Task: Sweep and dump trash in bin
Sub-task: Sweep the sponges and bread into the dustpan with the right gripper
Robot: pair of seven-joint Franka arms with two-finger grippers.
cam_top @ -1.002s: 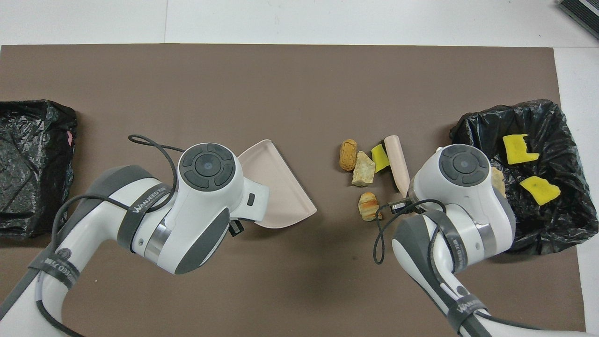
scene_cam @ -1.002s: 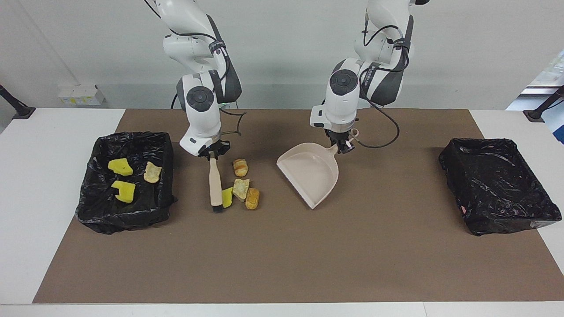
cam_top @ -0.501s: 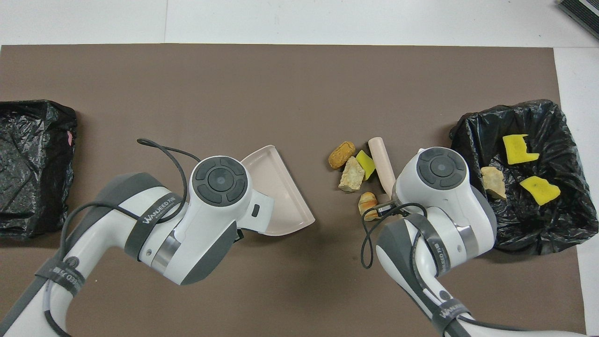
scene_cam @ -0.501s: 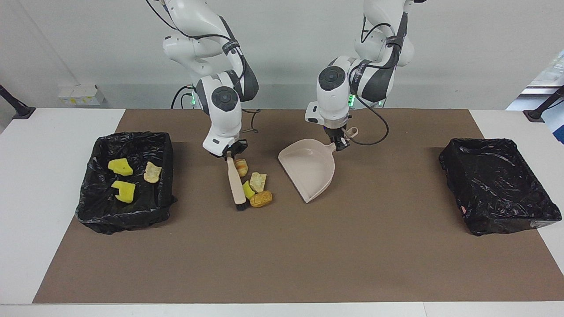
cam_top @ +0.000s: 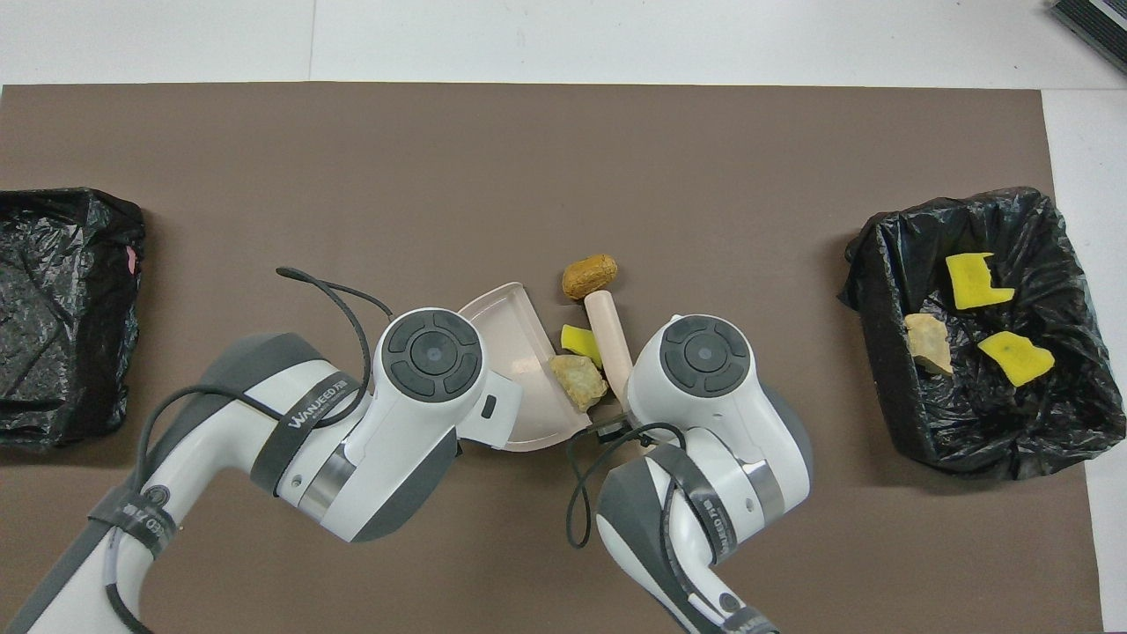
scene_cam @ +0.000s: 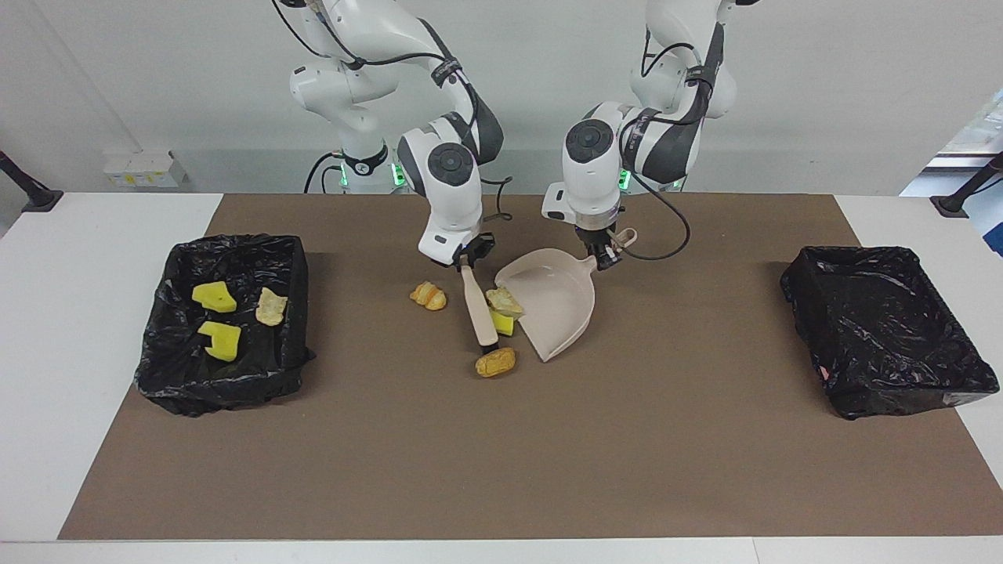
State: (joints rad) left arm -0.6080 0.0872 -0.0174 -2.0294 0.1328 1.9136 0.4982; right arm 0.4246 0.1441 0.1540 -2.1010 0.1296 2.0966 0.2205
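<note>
Brush [scene_cam: 478,309] has swept tan and yellow chunks [scene_cam: 504,309] to the dustpan [scene_cam: 558,309]; both end effectors grip handles

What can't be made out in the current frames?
- Overhead view: the right gripper and its hold on the brush, hidden under its own wrist.
- Overhead view: the left gripper and the handle of the dustpan, hidden under that arm.
- Overhead view: the croissant-like chunk, covered by the right arm.
- Overhead view: the bin at the left arm's end, cut off by the frame edge.
</note>
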